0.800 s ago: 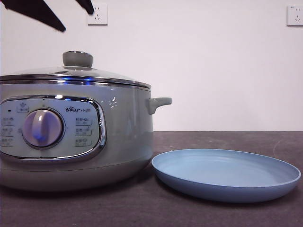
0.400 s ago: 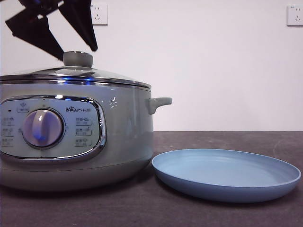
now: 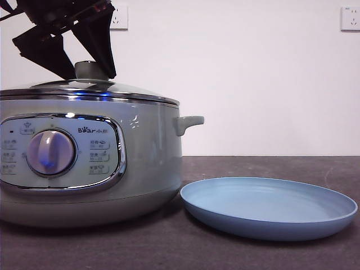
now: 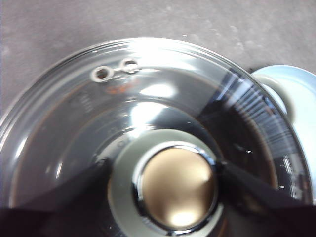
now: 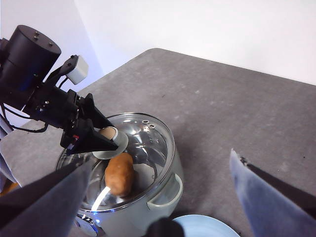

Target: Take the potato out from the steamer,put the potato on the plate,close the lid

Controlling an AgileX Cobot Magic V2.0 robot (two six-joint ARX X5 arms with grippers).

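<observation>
Over at nine o'clock in the front view: steamer point(image 3: 90, 163) squat on the dark bench point(image 3: 169, 247), lilac dial point(image 3: 50, 152) facing out, stubby side handle point(image 3: 188, 122) poking toward three o'clock. Lid point(image 3: 84, 89) seated flat on the rim, closed. Left hand point(image 3: 84, 67) down from twelve o'clock, straddling the pale green knob point(image 3: 91, 70), one black jaw on each side, spread wide, not clamped on it. From the left wrist view, same story: knob point(image 4: 175, 185) dead centre between the two jaws, no clear gap showing on either side, two small vent holes point(image 4: 115, 70) in the glass up toward eleven o'clock. Through the glass in the right wrist view, potato point(image 5: 120, 174) lying inside the steamer point(image 5: 148, 192), orange-brown, just under the knob point(image 5: 109, 136) and the left hand point(image 5: 98, 140). Moving on to three o'clock: light blue plate point(image 3: 270, 208) flat on the bench, just beside the steamer's base, nothing on it. Right hand point(image 5: 163, 197) held high above the scene, jaws wide apart, gripping nothing. Two wall sockets point(image 3: 115, 17) on the white wall behind.
</observation>
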